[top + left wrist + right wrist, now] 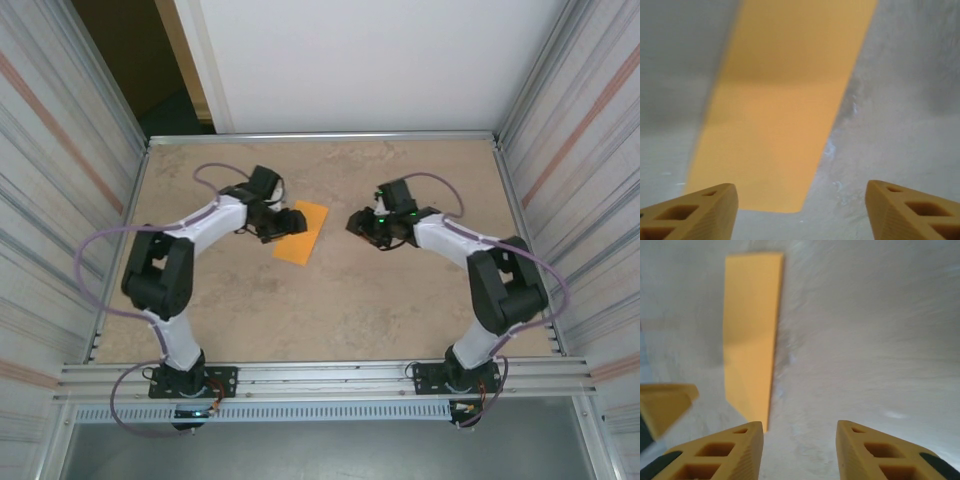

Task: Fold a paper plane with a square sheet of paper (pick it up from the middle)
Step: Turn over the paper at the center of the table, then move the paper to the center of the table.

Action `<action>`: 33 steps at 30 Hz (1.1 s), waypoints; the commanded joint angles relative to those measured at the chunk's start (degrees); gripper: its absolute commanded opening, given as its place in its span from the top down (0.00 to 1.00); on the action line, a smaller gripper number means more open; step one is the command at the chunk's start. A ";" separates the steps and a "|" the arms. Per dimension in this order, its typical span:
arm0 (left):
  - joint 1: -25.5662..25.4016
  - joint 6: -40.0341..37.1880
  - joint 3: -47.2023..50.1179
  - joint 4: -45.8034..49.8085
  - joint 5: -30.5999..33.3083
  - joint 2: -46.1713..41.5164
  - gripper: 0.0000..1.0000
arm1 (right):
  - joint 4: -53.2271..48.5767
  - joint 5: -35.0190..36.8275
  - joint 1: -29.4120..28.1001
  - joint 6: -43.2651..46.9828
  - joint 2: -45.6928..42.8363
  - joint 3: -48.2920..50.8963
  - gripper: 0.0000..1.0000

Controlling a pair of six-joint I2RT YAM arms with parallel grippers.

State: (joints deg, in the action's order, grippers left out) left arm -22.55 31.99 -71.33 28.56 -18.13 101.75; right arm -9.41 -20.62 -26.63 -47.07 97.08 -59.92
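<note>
Orange paper (pixel 302 232) lies just at three o'clock of the nearer left gripper (pixel 279 224), long axis one-to-seven; right gripper (pixel 355 222) farther; both claws apart, empty

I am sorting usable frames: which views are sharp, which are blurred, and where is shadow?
Top view: sharp, evenly lit, paper clear. Left wrist: soft focus, shadow over the paper's far part. Right wrist: table smeared as by motion, paper edges soft.
</note>
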 commanded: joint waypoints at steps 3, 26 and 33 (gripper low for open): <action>6.40 5.68 9.79 -7.39 -2.14 -6.77 0.18 | -0.26 -2.10 -6.86 0.46 8.66 -8.48 0.66; 9.82 8.46 14.29 -14.31 -10.39 -6.87 0.07 | -18.69 -1.19 -5.79 13.54 22.24 -16.97 0.68; 5.73 7.91 12.94 -14.16 -14.06 -4.98 0.13 | -19.22 -3.72 -0.58 22.19 13.49 -10.58 0.71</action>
State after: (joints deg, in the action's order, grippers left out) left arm -15.09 40.47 -56.49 14.68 -29.08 95.77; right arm -24.25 -25.34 -28.77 -30.13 114.19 -72.95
